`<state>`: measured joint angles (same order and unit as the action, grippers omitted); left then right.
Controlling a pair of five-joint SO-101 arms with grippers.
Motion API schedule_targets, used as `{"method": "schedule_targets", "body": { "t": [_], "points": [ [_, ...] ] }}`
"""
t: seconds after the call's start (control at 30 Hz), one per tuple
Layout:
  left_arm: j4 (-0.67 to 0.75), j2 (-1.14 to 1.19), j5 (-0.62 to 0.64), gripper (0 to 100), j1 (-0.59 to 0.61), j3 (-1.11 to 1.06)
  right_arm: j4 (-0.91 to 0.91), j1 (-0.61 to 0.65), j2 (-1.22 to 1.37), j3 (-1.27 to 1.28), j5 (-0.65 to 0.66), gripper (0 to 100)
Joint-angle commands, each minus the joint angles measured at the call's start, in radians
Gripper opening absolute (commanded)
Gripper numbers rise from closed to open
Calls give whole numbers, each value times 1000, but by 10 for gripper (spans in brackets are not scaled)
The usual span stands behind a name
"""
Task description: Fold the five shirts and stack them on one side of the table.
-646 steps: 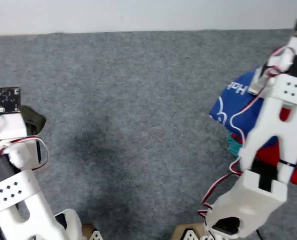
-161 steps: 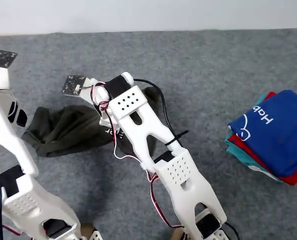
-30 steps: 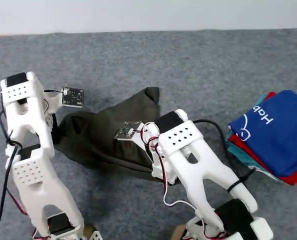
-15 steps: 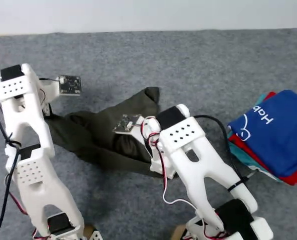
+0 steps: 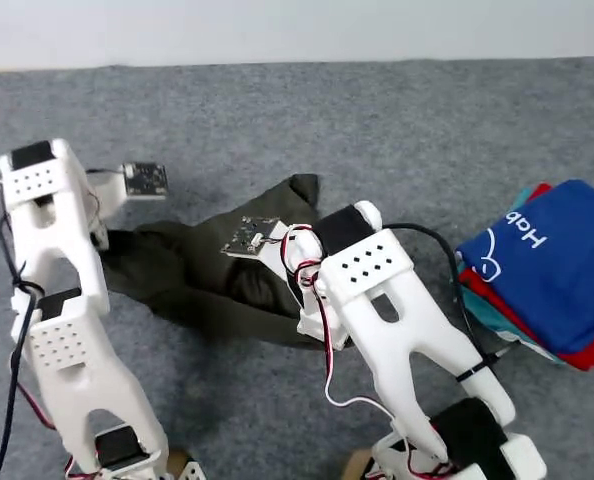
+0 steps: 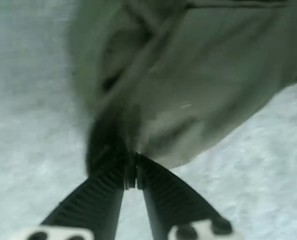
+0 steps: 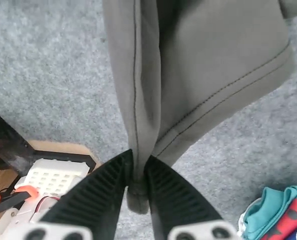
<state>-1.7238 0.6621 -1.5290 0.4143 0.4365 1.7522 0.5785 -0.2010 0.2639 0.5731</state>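
Across the middle of the high view, a crumpled olive shirt (image 5: 197,268) is stretched over the grey table (image 5: 377,130) between the two arms. The left arm (image 5: 52,230) stands over the shirt's left end, and the right arm (image 5: 377,290) leans in over its lower right edge. From up here I cannot tell how either arm's grip stands, as the arms cover the places where they meet the cloth. At the right edge of the frame, well apart from the olive shirt, lies a stack of folded shirts (image 5: 542,265), with a blue one on top, red under it and teal at the bottom.

Low in the left wrist view, the left fingers (image 6: 101,197) are pressed together with a dark pinch of the olive shirt between their tips. The rest of the cloth fans out above them across the upper frame, with table showing on both sides.

At the bottom centre of the right wrist view, the right fingers (image 7: 103,192) are clamped on a folded, stitched hem of the olive shirt. A small end of the fabric pokes out below their tips, and the body of the shirt hangs away toward the top of the frame. The stack of folded shirts shows in the lower right corner.
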Motion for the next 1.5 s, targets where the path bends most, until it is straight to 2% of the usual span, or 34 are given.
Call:
{"method": "schedule_targets", "body": {
  "t": [0.0, 0.13, 0.23, 0.6, 0.8, 1.1, 1.23, 1.4, 1.47],
  "points": [
    [-32, -104, -15, 14, 18, -105, 38, -12, -4, -43, -6, 11],
    [-28, -207, 5, 135, 21, -150, 31, -12, -4, -43, -5, 11],
    [31, -241, 84, 191, -5, -150, 30, -12, -2, -43, -5, 11],
    [229, -238, 109, 195, -26, -154, 36, -12, -2, -43, -6, 11],
    [371, -126, 117, 195, -26, -148, 38, -12, -2, -41, -8, 11],
    [413, -17, 143, 195, -41, -148, 35, -12, -2, -41, -8, 12],
    [410, 25, 143, 177, -46, -147, 35, -12, -2, -41, -8, 12],
    [393, -48, 143, 13, -49, -148, 35, -12, -2, -41, -8, 12],
    [359, -101, 143, 7, -49, -148, 33, -12, -2, -41, -8, 12]
  ]
}}
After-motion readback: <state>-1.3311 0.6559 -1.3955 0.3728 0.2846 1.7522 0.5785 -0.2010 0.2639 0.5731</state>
